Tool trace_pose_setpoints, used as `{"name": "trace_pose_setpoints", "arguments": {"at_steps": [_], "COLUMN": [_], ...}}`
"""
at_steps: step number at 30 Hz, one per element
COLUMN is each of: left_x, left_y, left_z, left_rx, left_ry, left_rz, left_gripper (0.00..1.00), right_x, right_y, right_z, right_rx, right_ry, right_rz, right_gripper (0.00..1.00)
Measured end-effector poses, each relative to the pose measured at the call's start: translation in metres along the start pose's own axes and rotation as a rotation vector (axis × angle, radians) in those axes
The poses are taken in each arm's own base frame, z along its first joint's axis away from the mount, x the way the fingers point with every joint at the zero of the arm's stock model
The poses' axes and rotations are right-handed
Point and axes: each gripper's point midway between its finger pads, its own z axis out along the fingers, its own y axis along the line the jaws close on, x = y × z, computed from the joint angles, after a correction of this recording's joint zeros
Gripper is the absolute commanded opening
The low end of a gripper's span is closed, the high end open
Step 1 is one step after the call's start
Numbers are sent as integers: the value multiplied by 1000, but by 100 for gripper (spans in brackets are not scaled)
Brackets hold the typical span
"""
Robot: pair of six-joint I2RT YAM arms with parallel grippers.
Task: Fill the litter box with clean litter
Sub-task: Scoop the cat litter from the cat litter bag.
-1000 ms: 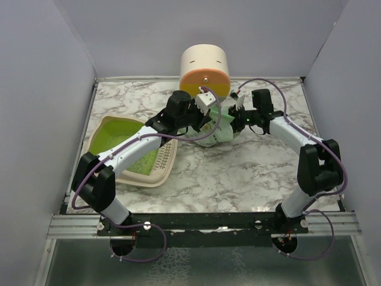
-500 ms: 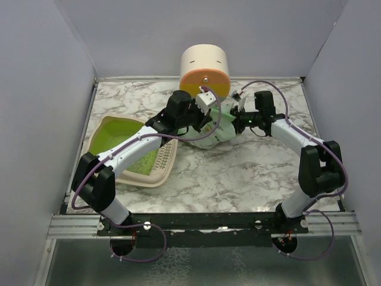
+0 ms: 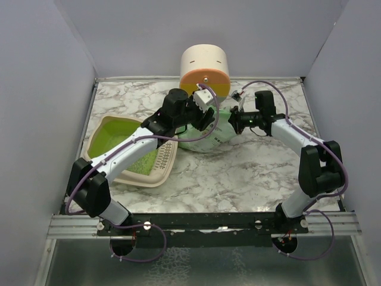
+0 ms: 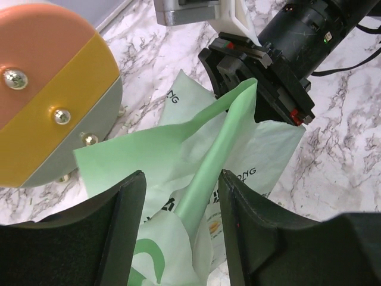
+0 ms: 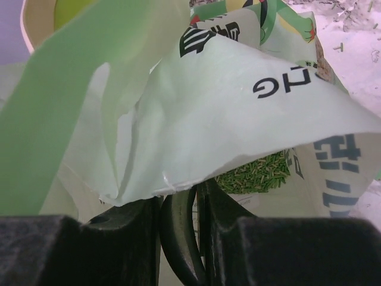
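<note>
You are looking at a lab-style robot test cell. Plain grey panel walls [image 3: 41, 89] box in the marble-patterned tabletop [image 3: 238, 173] on the left, right and far sides, and an aluminium rail [image 3: 71, 226] along the near edge carries the cabled left arm [image 3: 128, 152] and right arm [image 3: 292, 136].

We can read very little. On the pale green bag [image 4: 149, 149], seen from the left wrist camera, dark letters ending in "ONG" appear twice, once near its far edge and once lower on its right side. From the right wrist camera, the bold dark characters on it are unreadable to us.
</note>
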Motion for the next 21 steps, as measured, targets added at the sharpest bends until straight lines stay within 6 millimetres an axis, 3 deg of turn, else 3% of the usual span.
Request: {"name": "trace_pose_setpoints", "arguments": {"at_steps": [12,21], "left_x": [-22,-55], "left_y": [2,2], "left_z": [-23,-56], "left_rx": [-41,-78], "left_ry": [-42,-127], "left_rz": [15,23], "left_gripper": [59,60], "right_x": [-15,-21], "right_y": [8,9], "right_z": [-7,-26], "right_rx": [-46,-87], "right_ry": [-24,-52], "right_rz": [-9,41], "right_gripper": [1,1]}}
